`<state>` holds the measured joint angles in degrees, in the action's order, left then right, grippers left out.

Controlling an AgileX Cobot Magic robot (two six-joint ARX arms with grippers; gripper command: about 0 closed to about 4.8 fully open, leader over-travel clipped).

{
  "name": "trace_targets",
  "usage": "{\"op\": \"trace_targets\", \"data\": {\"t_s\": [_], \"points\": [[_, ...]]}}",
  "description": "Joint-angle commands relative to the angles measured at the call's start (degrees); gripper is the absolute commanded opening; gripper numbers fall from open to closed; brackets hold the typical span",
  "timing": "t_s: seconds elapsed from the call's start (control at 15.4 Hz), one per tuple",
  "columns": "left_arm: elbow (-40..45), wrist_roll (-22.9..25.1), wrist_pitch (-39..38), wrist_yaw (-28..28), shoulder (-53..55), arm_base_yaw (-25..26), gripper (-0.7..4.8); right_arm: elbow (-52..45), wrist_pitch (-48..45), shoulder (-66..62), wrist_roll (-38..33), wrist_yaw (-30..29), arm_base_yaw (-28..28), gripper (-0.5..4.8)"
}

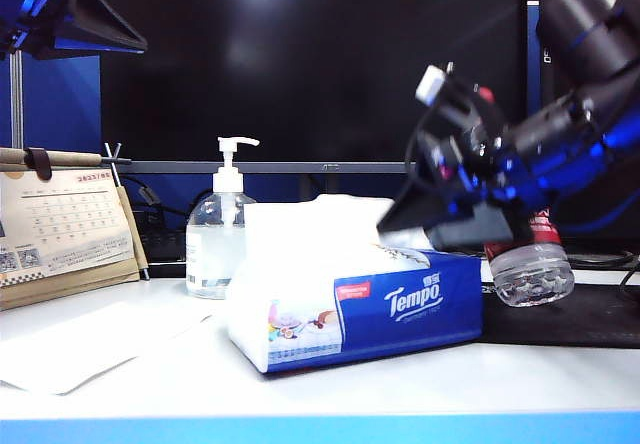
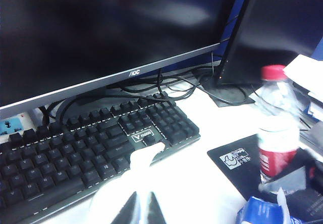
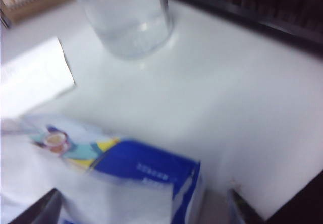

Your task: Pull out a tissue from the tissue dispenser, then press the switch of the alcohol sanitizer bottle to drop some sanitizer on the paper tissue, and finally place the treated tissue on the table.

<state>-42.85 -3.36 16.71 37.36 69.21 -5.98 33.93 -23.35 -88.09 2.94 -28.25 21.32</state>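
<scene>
The blue Tempo tissue dispenser (image 1: pixel 400 309) lies on the white table (image 1: pixel 400 384), with a white tissue (image 1: pixel 305 224) standing up from its top. My right gripper (image 1: pixel 425 226) hangs blurred just over the pack's right end. In the right wrist view this gripper (image 3: pixel 142 209) is open, its fingers (image 3: pixel 45 209) wide apart on either side of the tissue (image 3: pixel 121 199). Left of the pack stands the clear alcohol sanitizer bottle (image 1: pixel 213 249) with its white switch (image 1: pixel 236 147). My left gripper (image 2: pixel 144 211) is shut with nothing between its fingertips, held high at the upper left (image 1: pixel 70 14).
A flat white sheet (image 1: pixel 80 349) lies on the table at the left, in front of a desk calendar (image 1: pixel 60 234). A red-labelled water bottle (image 1: pixel 530 264) is tilted on a black mat (image 1: pixel 570 319) at the right. A keyboard (image 2: pixel 91 153) and a monitor (image 2: pixel 101 32) are behind.
</scene>
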Motion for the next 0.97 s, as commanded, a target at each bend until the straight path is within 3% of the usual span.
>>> {"op": "trace_targets", "data": {"t_s": [0.06,0.26,0.97], "points": [[-0.24,0.42,0.52,0.39,-0.17,0.02,0.29,0.28,-2.08,-2.71,0.26,-4.61,0.02,4.12],[-0.24,0.42,0.5,0.39,-0.17,0.02,0.29,0.28,-6.21,-4.07,0.17,-7.5,0.04,3.67],[-0.24,2.75,-0.44,0.37,-0.17,0.0,0.29,0.85,-12.04,-4.68,-0.35,-8.15,0.35,3.67]]}}
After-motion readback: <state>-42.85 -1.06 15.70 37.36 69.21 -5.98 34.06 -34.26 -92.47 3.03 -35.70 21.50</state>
